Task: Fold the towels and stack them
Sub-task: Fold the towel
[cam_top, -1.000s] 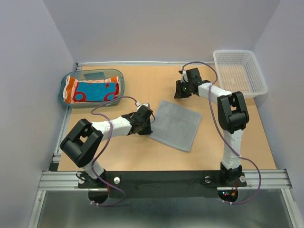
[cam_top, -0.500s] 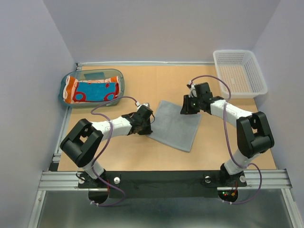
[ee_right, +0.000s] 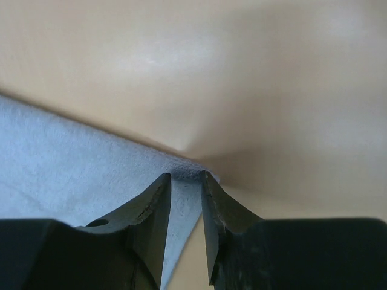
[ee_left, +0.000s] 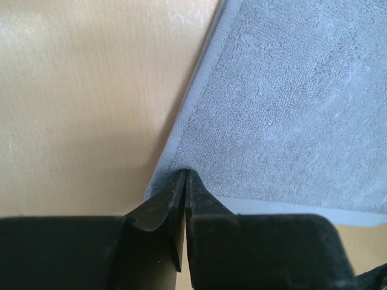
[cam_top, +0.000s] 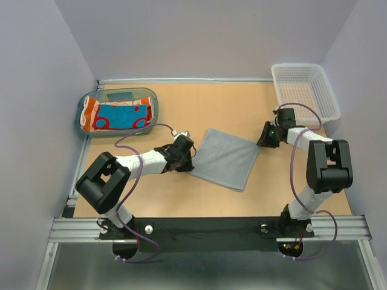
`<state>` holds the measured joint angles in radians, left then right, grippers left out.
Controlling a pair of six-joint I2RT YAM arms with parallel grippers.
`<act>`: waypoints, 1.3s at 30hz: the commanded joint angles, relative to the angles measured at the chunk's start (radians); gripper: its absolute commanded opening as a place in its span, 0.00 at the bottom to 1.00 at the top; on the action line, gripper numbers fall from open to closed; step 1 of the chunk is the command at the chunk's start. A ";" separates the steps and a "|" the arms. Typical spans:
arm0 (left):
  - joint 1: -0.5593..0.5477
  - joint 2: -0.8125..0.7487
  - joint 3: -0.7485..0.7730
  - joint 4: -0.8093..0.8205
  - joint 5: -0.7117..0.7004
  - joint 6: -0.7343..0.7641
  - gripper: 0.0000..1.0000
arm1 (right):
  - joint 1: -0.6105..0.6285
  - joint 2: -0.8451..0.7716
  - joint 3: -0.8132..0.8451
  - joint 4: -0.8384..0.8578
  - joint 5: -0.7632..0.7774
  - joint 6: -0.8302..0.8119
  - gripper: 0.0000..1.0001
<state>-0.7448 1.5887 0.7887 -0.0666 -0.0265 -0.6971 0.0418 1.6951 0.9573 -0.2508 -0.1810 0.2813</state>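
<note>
Two pincers, left [ee_left: 185,176] and right [ee_right: 185,177], each clamped on a grey towel [cam_top: 227,159] corner; no legible writing.

Lavender walls [cam_top: 36,90], wooden tabletop [cam_top: 199,109]

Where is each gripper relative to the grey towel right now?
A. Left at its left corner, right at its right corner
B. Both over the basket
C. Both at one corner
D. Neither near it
A: the left gripper pinches the grey towel at its left corner, and the right gripper straddles the right corner.
</note>
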 commanded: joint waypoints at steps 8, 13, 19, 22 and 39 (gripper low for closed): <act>-0.005 0.022 -0.082 -0.156 -0.004 0.004 0.13 | 0.001 -0.120 0.079 0.036 -0.040 -0.073 0.33; -0.005 0.024 -0.085 -0.156 -0.006 0.005 0.14 | 0.173 -0.054 0.196 0.042 -0.204 -0.103 0.34; -0.005 0.027 -0.082 -0.160 -0.003 0.008 0.14 | 0.335 0.118 0.356 0.090 -0.273 -0.093 0.34; -0.005 0.024 -0.082 -0.164 -0.001 0.008 0.14 | 0.363 0.218 0.432 0.100 -0.307 -0.085 0.34; -0.007 0.030 -0.111 -0.170 0.066 0.005 0.14 | 0.380 0.551 0.661 0.105 -0.252 -0.085 0.34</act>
<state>-0.7441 1.5742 0.7647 -0.0399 -0.0067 -0.7113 0.4240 2.1998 1.5513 -0.1703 -0.4866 0.2066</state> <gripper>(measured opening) 0.138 0.336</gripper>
